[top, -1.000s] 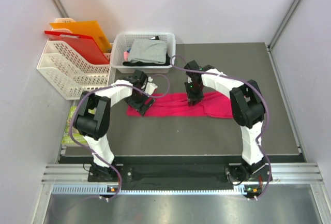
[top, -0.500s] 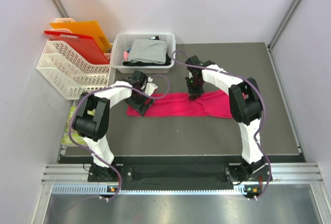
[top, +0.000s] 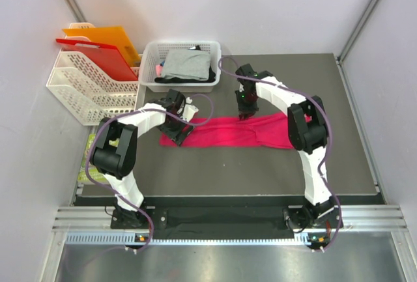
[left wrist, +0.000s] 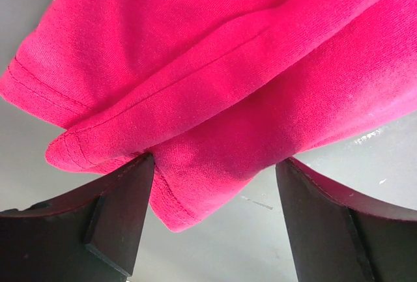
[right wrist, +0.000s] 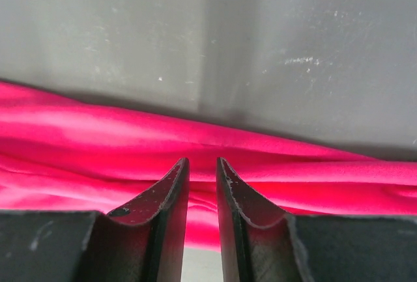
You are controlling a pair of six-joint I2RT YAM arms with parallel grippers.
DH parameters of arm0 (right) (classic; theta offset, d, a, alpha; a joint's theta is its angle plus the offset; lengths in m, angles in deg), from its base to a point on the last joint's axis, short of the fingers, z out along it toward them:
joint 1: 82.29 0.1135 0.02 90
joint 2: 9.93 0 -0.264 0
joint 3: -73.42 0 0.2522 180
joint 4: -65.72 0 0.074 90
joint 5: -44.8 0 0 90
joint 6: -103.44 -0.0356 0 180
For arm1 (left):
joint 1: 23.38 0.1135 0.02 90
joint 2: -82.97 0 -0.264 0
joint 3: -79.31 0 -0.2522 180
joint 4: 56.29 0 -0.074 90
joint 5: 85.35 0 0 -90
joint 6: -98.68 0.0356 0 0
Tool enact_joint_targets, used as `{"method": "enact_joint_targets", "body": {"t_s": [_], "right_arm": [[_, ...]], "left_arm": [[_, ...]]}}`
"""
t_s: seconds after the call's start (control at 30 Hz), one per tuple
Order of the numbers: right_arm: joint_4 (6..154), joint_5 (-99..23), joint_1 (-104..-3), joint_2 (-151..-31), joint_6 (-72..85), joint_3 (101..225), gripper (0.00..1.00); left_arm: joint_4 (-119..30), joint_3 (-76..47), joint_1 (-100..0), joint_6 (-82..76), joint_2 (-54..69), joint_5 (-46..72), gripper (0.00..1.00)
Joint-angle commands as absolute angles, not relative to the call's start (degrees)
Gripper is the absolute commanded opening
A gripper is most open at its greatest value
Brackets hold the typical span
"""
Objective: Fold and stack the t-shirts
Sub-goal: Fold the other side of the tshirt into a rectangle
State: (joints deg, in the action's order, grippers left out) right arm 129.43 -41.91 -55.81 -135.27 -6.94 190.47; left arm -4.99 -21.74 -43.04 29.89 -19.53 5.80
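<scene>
Table: we record a dark grey table with both arms reaching over its far half.
Pink shirt: the pink shirt lies on the table as a long, narrow band running left to right across the middle. It looks folded lengthwise.
Rack: a white mesh rack stands off the table's far left corner. It holds an orange folder and a red folder, both leaning.
Basket: a white basket sits at the far edge, just right of the rack.
Grey shirt: the grey shirt lies folded inside the basket.
Black shirt: the black shirt shows at the grey one's right edge, under it, in the same basket.
Left claw: the left claw is over the pink band's left end. Its jaws stand wide apart, with a hemmed corner of the cloth lying loose between them. We see nothing pinched.
Right claw: the right claw is at the band's far edge, near its middle. Its jaws are almost together, leaving only a thin slit. We see no cloth in the slit, only pink cloth below the tips.
</scene>
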Motion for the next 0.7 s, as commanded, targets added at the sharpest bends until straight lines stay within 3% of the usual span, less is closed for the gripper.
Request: {"method": "enact_joint_targets", "body": {"t_s": [0.0,0.3,0.67], "right_arm": [[131.24,-42.21,-56.18,-133.7,-5.89,193.27,0.24],[130.46,-39.4,-54.25,-121.83,-8.09,184.57,0.28],[126.94,-38.08,-52.23,-125.77,-8.53,178.24,0.26]], "left_arm": [[-5.88,-24.0,-42.89,31.71,-20.66,1.93,0.79],[-5.71,-22.85,-42.72,31.62,-20.65,2.36,0.79],[-5.09,-22.06,-42.72,31.62,-20.66,2.45,0.79]]}}
